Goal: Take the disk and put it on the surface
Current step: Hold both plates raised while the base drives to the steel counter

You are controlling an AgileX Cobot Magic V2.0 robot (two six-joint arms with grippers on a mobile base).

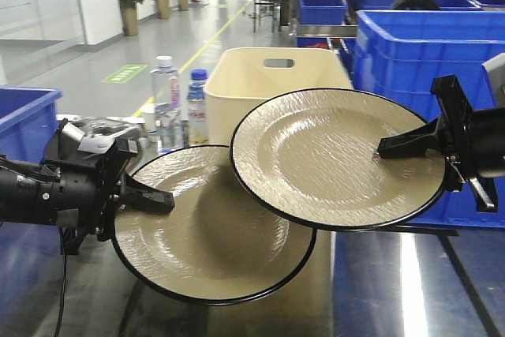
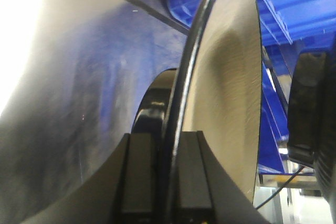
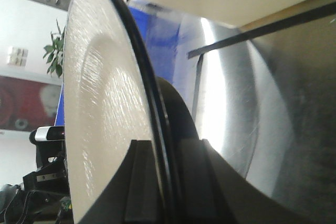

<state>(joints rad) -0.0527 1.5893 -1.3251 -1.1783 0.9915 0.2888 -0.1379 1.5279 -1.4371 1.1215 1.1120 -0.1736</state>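
Two beige disks with black rims hang above the dark glossy surface (image 1: 394,290). The lower disk (image 1: 205,234) is at the left, and my left gripper (image 1: 162,199) is shut on its left rim. The upper disk (image 1: 339,155) overlaps it from the right, and my right gripper (image 1: 387,146) is shut on its right rim. In the left wrist view the disk (image 2: 231,77) stands edge-on in the left gripper (image 2: 167,171), over the surface (image 2: 63,103). In the right wrist view the other disk (image 3: 100,119) sits edge-on in the right gripper (image 3: 163,182), with the surface (image 3: 247,103) beyond.
A beige tub (image 1: 268,76) stands behind the disks. Blue crates (image 1: 442,45) fill the right and back, and another blue crate (image 1: 24,116) is at the left. Two bottles (image 1: 166,100) stand behind the left arm. A black tape line (image 3: 262,30) crosses the surface.
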